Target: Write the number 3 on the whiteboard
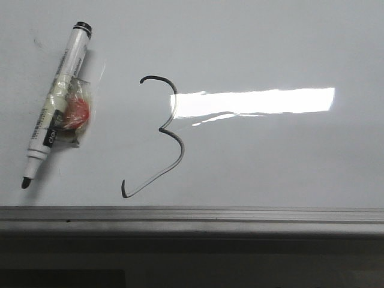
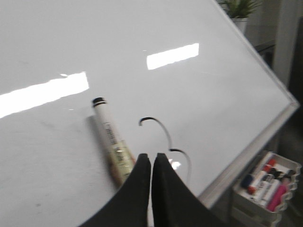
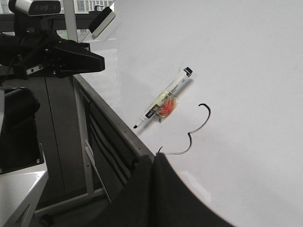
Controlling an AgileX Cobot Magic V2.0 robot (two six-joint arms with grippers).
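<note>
One finished figure is seen on the whiteboard [image 1: 288, 48]: the number 3 [image 1: 171, 129], drawn in a thin dark line at centre-left of the front view, its small hook at the top and its long tail swept down to the lower left, ending just above the grey rail [image 1: 192, 215]. The long axis of the figure is stood upright in that frame. Left of it, well apart, a marker [image 1: 58, 102] is laid flat on the board, cap to the upper right, bare tip to the lower left, with a clear wrap and a red blob [image 1: 77, 112] at mid-barrel.

Neither arm is caught in the front view. In the left wrist view the left gripper [image 2: 152, 158] is held above the board, jaws pressed together on nothing, the marker just beside its tip and the 3 partly hidden behind it. The right gripper [image 3: 154, 158] is likewise closed and empty, kept off near the board's rail, the 3 just beyond it. The left arm is judged nearer the marker. The writing is judged done.
</note>
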